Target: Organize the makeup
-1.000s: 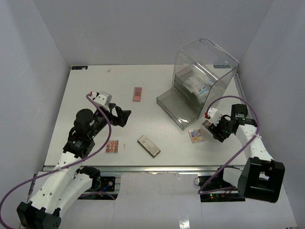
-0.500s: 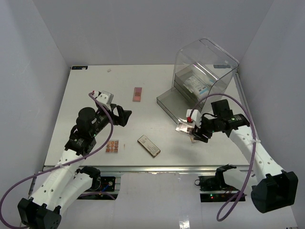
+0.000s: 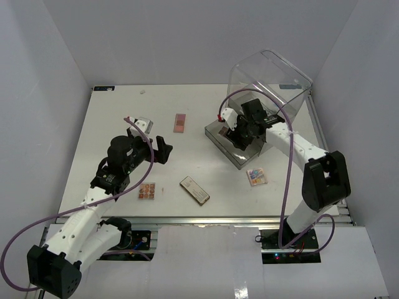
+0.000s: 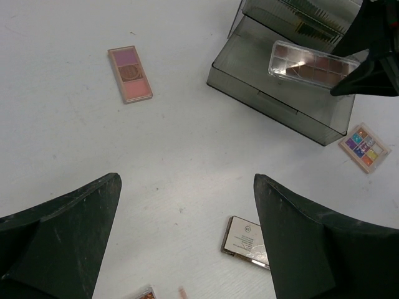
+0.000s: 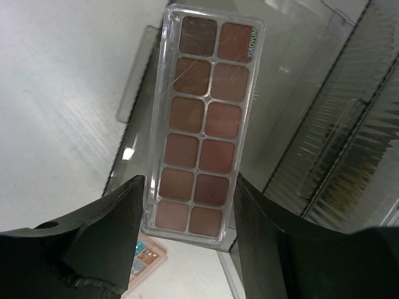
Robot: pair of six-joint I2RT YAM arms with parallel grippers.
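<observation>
Twelve brown pans showed through the clear lid of the long palette, and the right jaws were clamped on its near end, one finger against each long side, so that most of its length stuck out ahead of them. That end-on grip seemed chosen to leave the far end free to go in first. Below and ahead of those jaws lay the pulled-out drawer of the acrylic box, and the palette lined up roughly along it. Whether its far end already touched the drawer floor or hung just above it could not be told. I judged the step in hand to be stowing this piece in the drawer. Next the jaws would need to lower the palette flat before letting go, since a tilted release might leave it propped on the rim. The left jaws stood wide apart and empty above the worktop, apparently waiting for a pick. A cream-topped compact lay under the gap between them, nearer the right-hand finger. A pink palette lay well ahead and to their left, and a multicolour palette sat just beside the drawer's corner, far to their right. All three were yet to be sorted.
</observation>
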